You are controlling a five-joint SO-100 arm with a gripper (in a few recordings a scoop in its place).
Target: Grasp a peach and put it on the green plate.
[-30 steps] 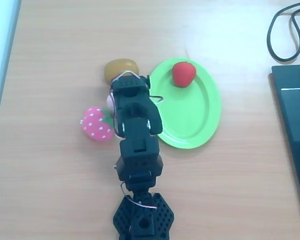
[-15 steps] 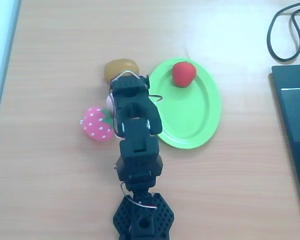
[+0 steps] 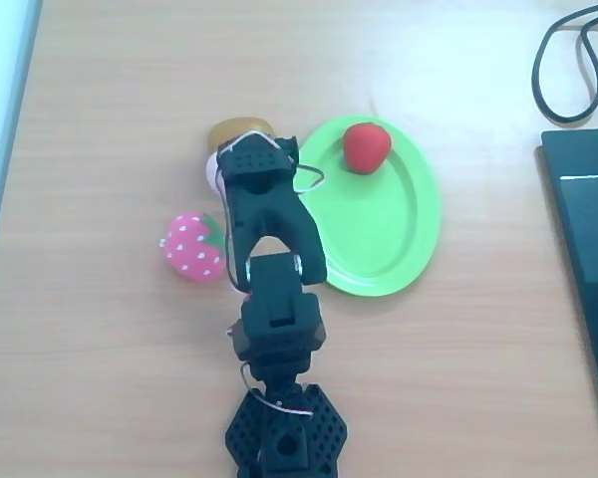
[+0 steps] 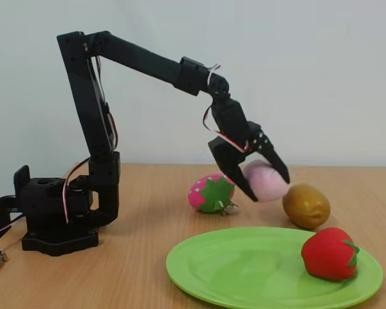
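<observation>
Overhead view: one black arm running up the middle of the frame from a base at the bottom edge. One peach [image 3: 212, 171], a pale sliver peeking out at the arm head's left side, just below one brown-gold fruit [image 3: 237, 133]. One green plate [image 3: 389, 214] right of centre, bearing one red fruit [image 3: 365, 146] near its upper rim. One pink dotted strawberry [image 3: 192, 247] left of the arm. One black cable loop [image 3: 570, 62] in the upper right corner, one dark slab [image 3: 588, 249] along the right edge. Broad bare wood above, left and lower right. No readable writing.

Fixed view: gripper [image 4: 262, 185] pinching the peach [image 4: 265, 179], held clear of the table [image 4: 148, 270], between strawberry [image 4: 210, 193] and brown-gold fruit [image 4: 305, 206]. Green plate [image 4: 238, 265] in the foreground, lower right, red fruit [image 4: 329, 253] on its right end. Open wood lower left.
</observation>
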